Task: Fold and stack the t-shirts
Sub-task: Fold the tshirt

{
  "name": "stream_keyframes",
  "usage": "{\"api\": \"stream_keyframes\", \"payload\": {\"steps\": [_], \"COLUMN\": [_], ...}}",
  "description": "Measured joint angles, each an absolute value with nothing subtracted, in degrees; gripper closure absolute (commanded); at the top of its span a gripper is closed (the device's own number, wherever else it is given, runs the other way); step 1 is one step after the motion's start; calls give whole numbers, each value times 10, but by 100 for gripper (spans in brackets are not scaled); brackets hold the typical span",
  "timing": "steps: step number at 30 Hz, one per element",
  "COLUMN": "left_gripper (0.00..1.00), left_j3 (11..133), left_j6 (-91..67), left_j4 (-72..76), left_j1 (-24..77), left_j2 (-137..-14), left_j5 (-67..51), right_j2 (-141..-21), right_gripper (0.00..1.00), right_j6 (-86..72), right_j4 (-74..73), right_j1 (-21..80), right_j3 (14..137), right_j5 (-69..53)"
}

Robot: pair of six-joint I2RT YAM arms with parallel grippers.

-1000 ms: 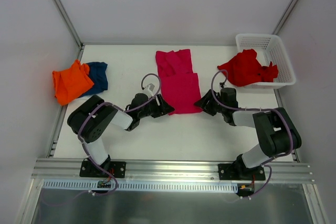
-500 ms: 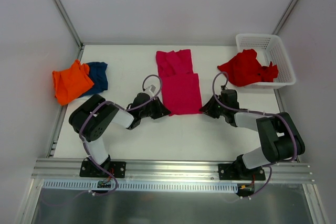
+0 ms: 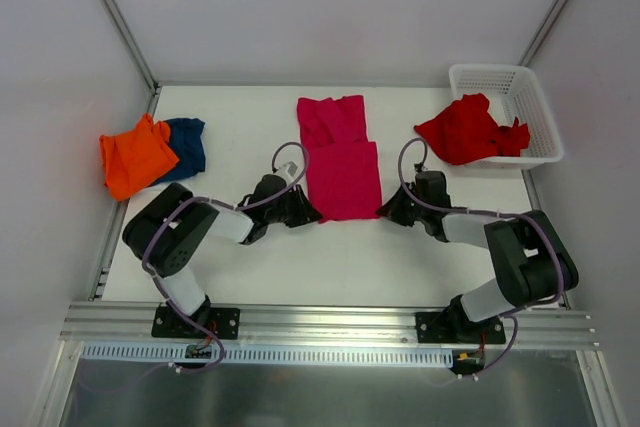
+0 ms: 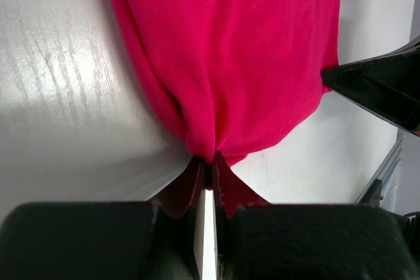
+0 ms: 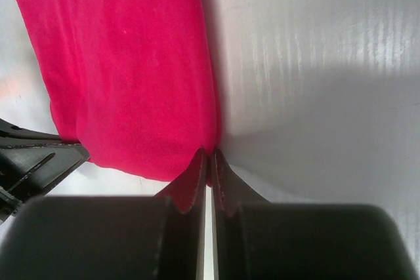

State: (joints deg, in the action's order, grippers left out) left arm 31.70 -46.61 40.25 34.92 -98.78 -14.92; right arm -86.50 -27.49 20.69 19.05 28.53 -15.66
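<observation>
The magenta-pink t-shirt [image 3: 340, 152] lies partly folded at the table's middle, its long axis running away from me. My left gripper [image 3: 311, 213] is shut on the shirt's near left corner [image 4: 209, 154], the cloth bunched between the tips. My right gripper [image 3: 384, 209] is shut on its near right corner [image 5: 209, 150]. The orange t-shirt [image 3: 133, 156] lies on the navy blue t-shirt [image 3: 188, 141] at the far left. The bright red t-shirt [image 3: 465, 128] hangs over the white basket's [image 3: 530, 97] left rim.
The white mesh basket stands at the back right corner. Metal frame posts [image 3: 115, 12] rise at both back corners. The right gripper's black tip [image 4: 377, 86] shows at the right in the left wrist view.
Both grippers have closed from open onto the near corners of the pink shirt. They edged slightly down and toward the table's front.
</observation>
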Motion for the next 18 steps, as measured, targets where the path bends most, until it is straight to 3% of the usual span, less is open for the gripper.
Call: {"api": "stream_keyframes", "payload": {"steps": [10, 18], "left_gripper": [100, 100], "left_j3": [280, 241], "left_j6": [-439, -446], "left_j4": [283, 166], "left_j1": [392, 468], "left_j2": [-884, -759], "left_j5": [-117, -80], "right_j2": [-752, -493], "right_gripper": [100, 100], "right_j6": [-267, -284], "right_j4": [117, -69], "right_j1": [256, 365], "right_j3": [235, 196], "right_j5": [-103, -8]}}
